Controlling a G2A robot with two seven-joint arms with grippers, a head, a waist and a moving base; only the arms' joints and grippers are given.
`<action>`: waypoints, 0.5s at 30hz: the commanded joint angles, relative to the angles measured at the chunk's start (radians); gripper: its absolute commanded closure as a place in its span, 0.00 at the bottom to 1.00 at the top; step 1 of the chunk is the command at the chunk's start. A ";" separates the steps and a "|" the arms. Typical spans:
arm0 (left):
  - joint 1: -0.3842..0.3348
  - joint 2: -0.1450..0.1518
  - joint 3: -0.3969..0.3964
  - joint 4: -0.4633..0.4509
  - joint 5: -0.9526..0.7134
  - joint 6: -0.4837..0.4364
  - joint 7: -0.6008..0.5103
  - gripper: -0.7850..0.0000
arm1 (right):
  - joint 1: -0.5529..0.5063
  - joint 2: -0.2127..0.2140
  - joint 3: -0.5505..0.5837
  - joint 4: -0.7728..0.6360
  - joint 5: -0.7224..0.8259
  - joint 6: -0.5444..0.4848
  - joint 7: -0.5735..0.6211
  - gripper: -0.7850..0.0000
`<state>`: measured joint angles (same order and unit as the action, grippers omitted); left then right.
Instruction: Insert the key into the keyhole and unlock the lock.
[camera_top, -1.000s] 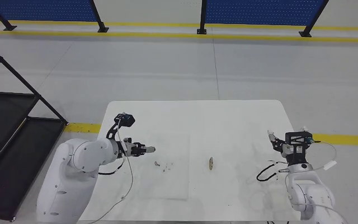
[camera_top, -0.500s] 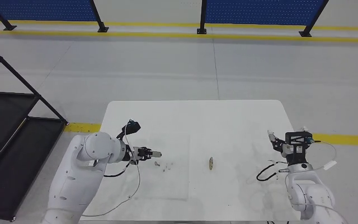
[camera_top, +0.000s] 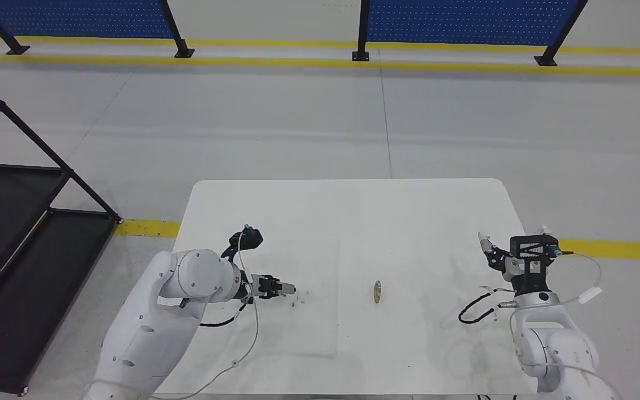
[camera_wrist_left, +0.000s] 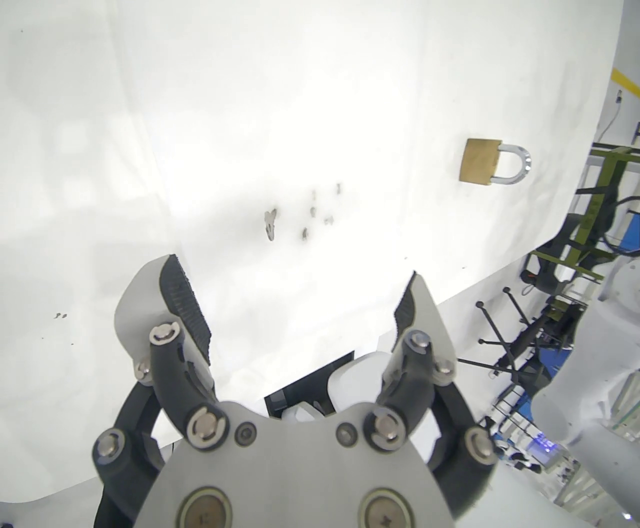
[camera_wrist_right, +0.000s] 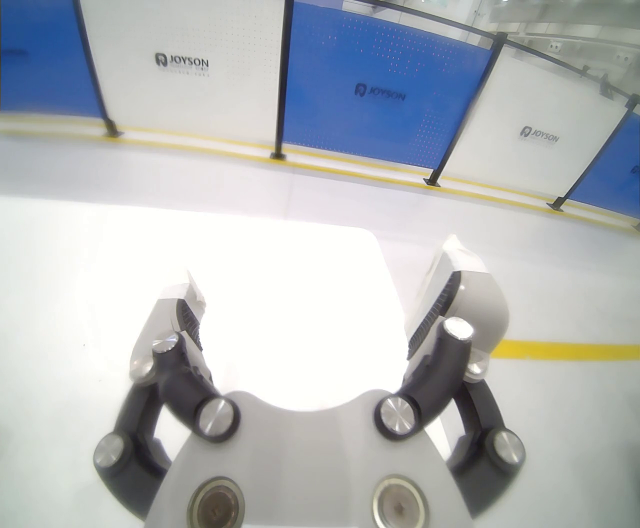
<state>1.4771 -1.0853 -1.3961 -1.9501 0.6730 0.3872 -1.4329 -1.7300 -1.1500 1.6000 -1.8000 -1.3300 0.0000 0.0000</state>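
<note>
Down over the left half of the white table (camera_top: 420, 215), the left gripper (camera_wrist_left: 295, 280) hangs low over the surface with its jaws spread wide and nothing between them. The ribbed black pads (camera_wrist_left: 192, 310) face each other across the gap. The key (camera_wrist_left: 270, 225) lies flat on the table just ahead of the fingertips, apart from them. A few small dark specks (camera_wrist_left: 320, 215) sit close beside it, too small to make out. In the top view both lie inside a faint pale sheet (camera_top: 310, 335) spread over the table's left half.

The lock (camera_wrist_left: 481, 162), a brass padlock with a silver shackle (camera_wrist_left: 517, 162), lies on its side near the middle of the table, well apart from the key and just beyond the sheet's right border.

The right gripper (camera_wrist_right: 325, 280) is at the table's right edge, jaws likewise apart and holding nothing, facing the far edge.
</note>
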 joint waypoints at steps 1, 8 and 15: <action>0.001 0.003 0.009 -0.008 0.029 0.003 0.003 0.33 | 0.000 0.000 0.000 0.000 0.000 0.000 0.000 0.00; -0.003 0.007 0.047 0.003 0.059 0.018 0.018 0.53 | 0.000 0.000 0.000 0.000 0.000 0.000 0.000 0.00; -0.021 0.009 0.083 0.033 0.081 0.030 0.030 0.54 | 0.000 0.000 0.000 0.000 0.000 0.000 0.000 0.00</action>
<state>1.4587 -1.0761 -1.3174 -1.9240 0.7509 0.4146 -1.4055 -1.7300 -1.1500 1.6000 -1.8000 -1.3300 0.0000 0.0000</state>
